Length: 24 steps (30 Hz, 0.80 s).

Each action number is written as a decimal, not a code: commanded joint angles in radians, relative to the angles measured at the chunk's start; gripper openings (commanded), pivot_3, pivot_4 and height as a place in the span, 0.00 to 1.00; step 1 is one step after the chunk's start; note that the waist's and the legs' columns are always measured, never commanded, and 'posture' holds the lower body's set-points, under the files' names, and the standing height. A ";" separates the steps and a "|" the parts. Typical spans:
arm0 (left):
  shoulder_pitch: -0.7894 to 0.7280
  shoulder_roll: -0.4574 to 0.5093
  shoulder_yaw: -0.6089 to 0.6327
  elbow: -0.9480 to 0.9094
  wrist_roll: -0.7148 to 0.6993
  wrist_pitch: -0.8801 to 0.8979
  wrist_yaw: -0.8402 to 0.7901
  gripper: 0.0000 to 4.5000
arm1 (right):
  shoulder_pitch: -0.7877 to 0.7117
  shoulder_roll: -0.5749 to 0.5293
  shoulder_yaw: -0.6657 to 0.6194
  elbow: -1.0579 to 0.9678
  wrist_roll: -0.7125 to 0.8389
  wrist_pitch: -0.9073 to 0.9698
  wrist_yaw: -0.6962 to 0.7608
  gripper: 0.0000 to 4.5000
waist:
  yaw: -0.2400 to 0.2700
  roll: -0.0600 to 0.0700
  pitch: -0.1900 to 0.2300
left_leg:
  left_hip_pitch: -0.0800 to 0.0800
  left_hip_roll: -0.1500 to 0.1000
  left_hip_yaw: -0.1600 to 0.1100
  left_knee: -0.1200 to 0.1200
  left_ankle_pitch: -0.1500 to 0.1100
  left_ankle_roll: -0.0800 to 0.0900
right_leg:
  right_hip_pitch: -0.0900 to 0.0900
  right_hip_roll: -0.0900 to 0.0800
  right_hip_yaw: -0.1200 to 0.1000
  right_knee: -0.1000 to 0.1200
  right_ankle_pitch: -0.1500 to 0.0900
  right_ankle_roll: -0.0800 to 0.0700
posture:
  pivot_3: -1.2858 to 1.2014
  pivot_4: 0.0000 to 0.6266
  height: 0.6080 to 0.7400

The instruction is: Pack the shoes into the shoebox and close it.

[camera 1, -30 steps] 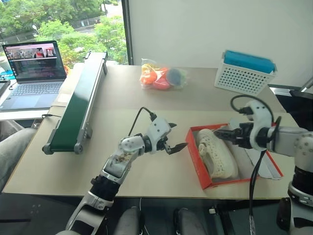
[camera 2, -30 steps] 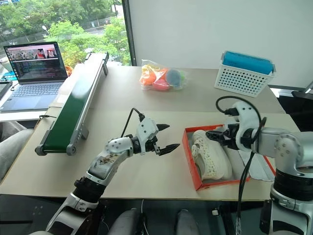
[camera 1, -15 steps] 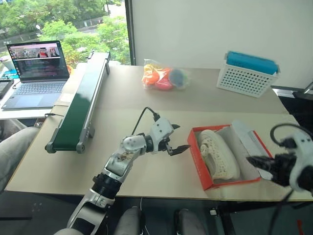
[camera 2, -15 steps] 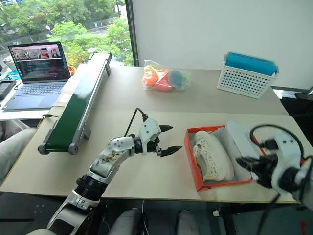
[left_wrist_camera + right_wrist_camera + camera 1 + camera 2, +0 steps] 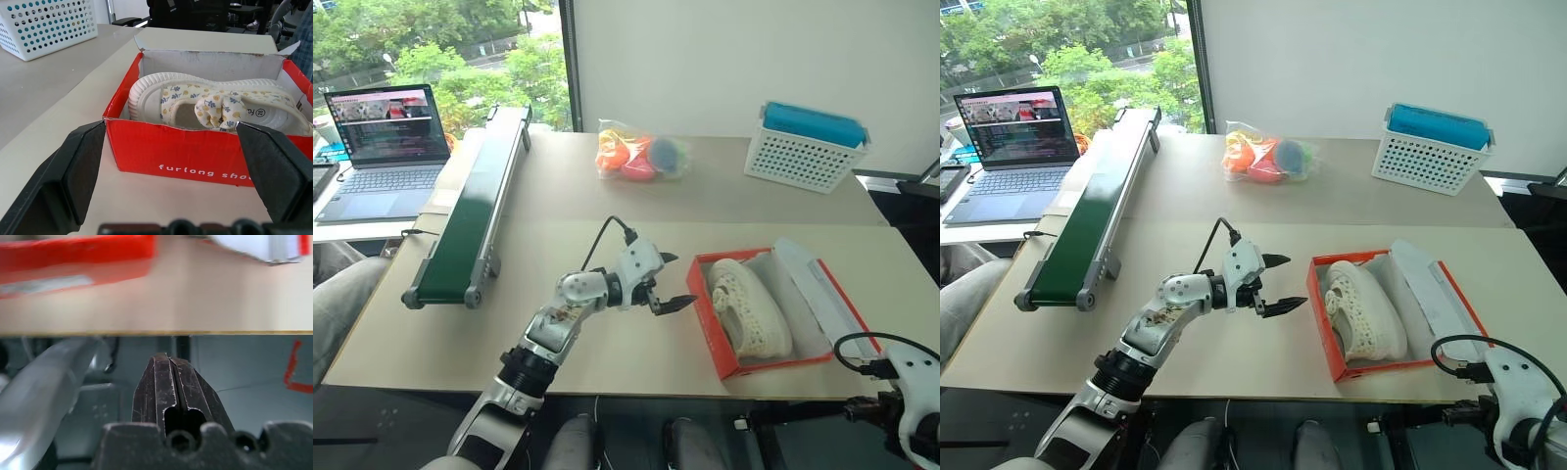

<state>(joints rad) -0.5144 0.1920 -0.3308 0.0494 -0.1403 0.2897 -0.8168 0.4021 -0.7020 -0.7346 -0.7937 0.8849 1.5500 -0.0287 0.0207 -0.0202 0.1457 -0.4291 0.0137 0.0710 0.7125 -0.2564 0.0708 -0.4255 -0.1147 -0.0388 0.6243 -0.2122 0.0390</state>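
I am looking down on a pale beige table (image 5: 558, 211) set against a white wall, with a window showing green trees past its far left corner. Taking the shoebox (image 5: 717, 338) as my landmark, it sits on the table's near right part, orange-red, lid folded open on its right side with white paper (image 5: 813, 299) lying over it. Inside it lies one cream shoe (image 5: 747, 305), against the box's left wall; in the left wrist view the shoe (image 5: 215, 105) shows a small floral print and a ribbed white sole, and the box's red side carries white lettering. I cannot tell whether a second shoe is in there. Just left of the shoebox my left gripper (image 5: 672, 282) hovers with its fingers spread wide, holding nothing, pointing at the box's left wall. My right gripper (image 5: 172, 377) is just past the table's near edge, above its height, in front of the shoebox, fingers pressed together and empty. Far behind the shoebox stands a white perforated basket (image 5: 801, 157) with a blue top. Behind and left of the shoebox is a clear bag of coloured items (image 5: 636, 153), farther left a green conveyor belt (image 5: 470, 206), and beyond that an open laptop (image 5: 380, 147) on a separate desk.
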 commanded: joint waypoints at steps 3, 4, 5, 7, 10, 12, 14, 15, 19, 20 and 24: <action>-0.012 0.009 0.017 -0.046 -0.013 0.004 0.000 1.00 | -0.114 0.120 0.018 0.017 -0.157 0.008 -0.090 0.01 | 0.001 0.001 0.000 | 0.000 0.000 0.000 0.000 0.000 0.000 | 0.000 0.000 0.000 0.000 0.000 0.000 | 0.52 0.24 0.73; -0.010 0.011 0.017 -0.048 -0.014 0.006 0.002 1.00 | -0.140 0.155 0.016 0.020 -0.172 0.014 -0.095 0.01 | 0.001 0.001 0.000 | 0.000 0.000 0.000 0.000 0.000 0.000 | 0.000 0.001 -0.001 0.000 0.001 0.001 | 0.52 0.24 0.73; -0.008 0.012 0.017 -0.051 -0.014 0.008 0.003 1.00 | -0.165 0.189 0.010 0.026 -0.186 0.018 -0.102 0.01 | 0.001 0.001 0.000 | 0.000 0.000 0.000 0.000 0.000 0.000 | 0.000 0.001 0.000 0.000 0.001 0.002 | 0.52 0.24 0.73; -0.004 0.013 0.016 -0.058 -0.015 0.012 0.006 1.00 | -0.209 0.244 -0.005 0.032 -0.217 0.030 -0.108 0.01 | 0.001 0.002 0.000 | 0.000 0.001 0.000 0.000 0.000 0.000 | 0.000 0.001 -0.001 0.000 0.001 0.002 | 0.52 0.24 0.73; -0.002 0.010 0.015 -0.064 -0.016 0.017 0.012 1.00 | -0.337 0.357 -0.055 0.055 -0.238 0.047 -0.099 0.01 | -0.001 0.003 0.000 | 0.000 0.000 0.000 0.000 0.000 0.000 | 0.000 0.001 -0.001 0.000 0.001 0.002 | 0.52 0.24 0.73; -0.003 0.008 0.015 -0.063 -0.017 0.018 0.016 1.00 | -0.431 0.424 -0.101 0.072 -0.246 0.051 -0.089 0.01 | -0.004 0.003 0.000 | 0.000 0.000 0.000 0.000 0.000 0.000 | 0.000 0.001 0.000 0.001 0.002 0.002 | 0.52 0.24 0.73; -0.005 0.007 0.015 -0.062 -0.017 0.017 0.017 1.00 | -0.497 0.461 -0.134 0.085 -0.258 0.041 -0.078 0.01 | -0.007 0.004 0.000 | 0.000 0.000 0.000 0.000 0.000 0.000 | 0.000 0.001 -0.001 0.001 0.002 0.002 | 0.52 0.24 0.73; -0.005 0.006 0.014 -0.061 -0.016 0.016 0.018 1.00 | -0.532 0.481 -0.155 0.095 -0.260 0.028 -0.071 0.01 | -0.007 0.005 0.000 | 0.000 0.000 0.000 0.000 0.000 0.000 | -0.001 0.001 0.000 0.001 0.002 0.002 | 0.52 0.24 0.73; -0.010 0.008 0.012 -0.060 -0.015 0.012 0.016 1.00 | -0.644 0.561 -0.194 0.134 -0.222 -0.070 -0.032 0.01 | -0.011 0.006 0.000 | 0.000 0.000 0.000 -0.001 0.000 0.000 | -0.001 0.002 0.000 0.003 0.002 0.002 | 0.52 0.24 0.73; -0.011 0.008 0.013 -0.059 -0.016 0.011 0.017 1.00 | -0.669 0.585 -0.212 0.138 -0.206 -0.079 -0.024 0.01 | -0.011 0.007 0.000 | 0.000 0.000 0.000 0.000 0.000 0.000 | -0.002 0.002 0.000 0.003 0.002 0.002 | 0.52 0.24 0.73; -0.018 0.012 0.017 -0.057 -0.015 0.010 0.018 1.00 | -0.712 0.639 -0.245 0.155 -0.158 -0.066 0.009 0.01 | -0.012 0.008 0.001 | 0.001 0.000 0.000 -0.001 0.000 0.000 | -0.002 0.002 0.000 0.004 0.002 0.002 | 0.52 0.24 0.73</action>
<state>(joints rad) -0.5105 0.2057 -0.3277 0.0261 -0.1462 0.3080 -0.7990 -0.2976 -0.0704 -0.9581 -0.6305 0.6852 1.5027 -0.0428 0.0091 -0.0121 0.1464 -0.4287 0.0139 0.0713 0.7120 -0.2563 0.0707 -0.4272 -0.1128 -0.0389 0.6279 -0.2106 0.0406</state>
